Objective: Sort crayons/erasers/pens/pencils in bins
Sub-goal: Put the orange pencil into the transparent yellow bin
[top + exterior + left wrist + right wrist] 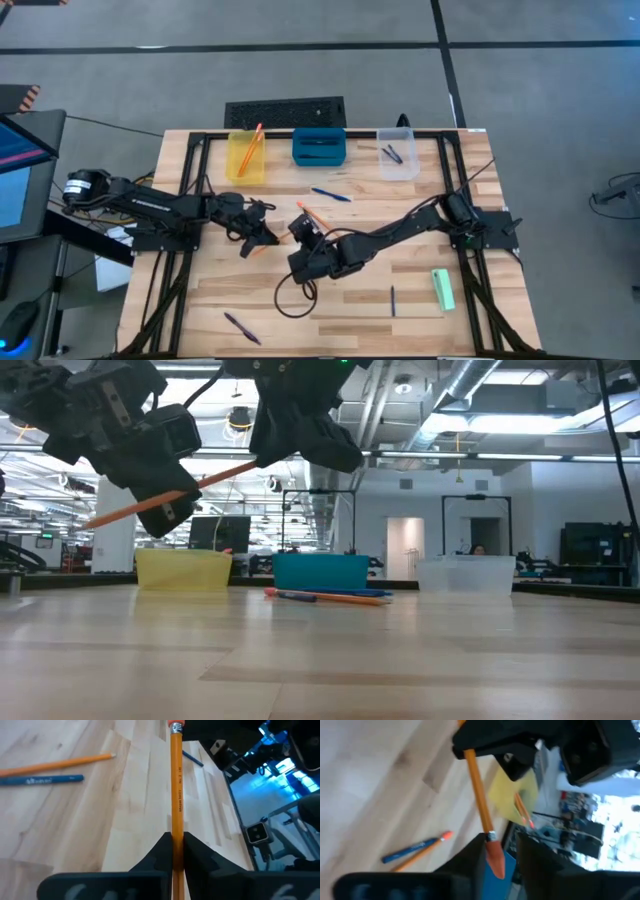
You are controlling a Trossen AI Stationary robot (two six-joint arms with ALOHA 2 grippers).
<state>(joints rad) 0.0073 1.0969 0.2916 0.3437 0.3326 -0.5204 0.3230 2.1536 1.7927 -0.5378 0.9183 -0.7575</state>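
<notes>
Mid-handoff above table centre: left tool (172, 842) clamped on long orange pencil (176, 780); right tool (500, 845) apart at its eraser end. Yellow bin (246, 158), 11 o'clock, has two pencils; pens (331, 194), mint eraser (443, 289) left.

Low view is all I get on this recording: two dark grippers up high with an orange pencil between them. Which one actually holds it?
Observer: The left gripper. Its wrist view shows both fingers shut on the pencil.
Operator: And the right one?
Observer: The right gripper has its fingers apart on either side of the pencil's pink eraser end, not clamped on it.
Operator: Is anything in the bins?
Observer: From above, the yellow bin has two pencils leaning in it, and the clear bin holds dark pens.
</notes>
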